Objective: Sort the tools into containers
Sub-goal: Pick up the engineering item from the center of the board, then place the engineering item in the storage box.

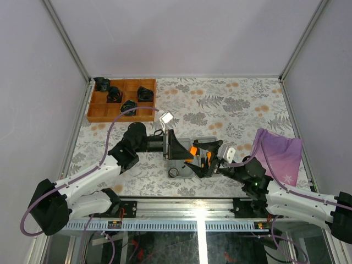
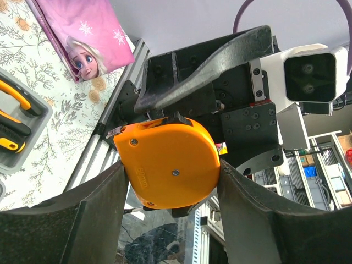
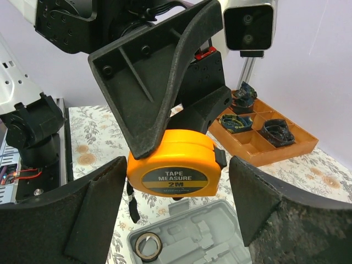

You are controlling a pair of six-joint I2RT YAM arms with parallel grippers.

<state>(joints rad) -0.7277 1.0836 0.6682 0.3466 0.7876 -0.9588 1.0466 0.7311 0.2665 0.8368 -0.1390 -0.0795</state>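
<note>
tape measure [image 3: 175,171] is sitting clamped between the closed left fingers [image 2: 71,220] | right fingers [image 3: 286,209] are standing spread either side of it, not gripping | grey case [image 3: 220,234] is lying well below both fingertips on the desk [image 1: 236,104]

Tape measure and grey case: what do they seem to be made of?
The tape measure is likely hard plastic: a smooth orange shell with a soft sheen, a screw in its side and a printed label. The grey case is apparently moulded plastic, matte, with rounded recesses formed in it.
</note>
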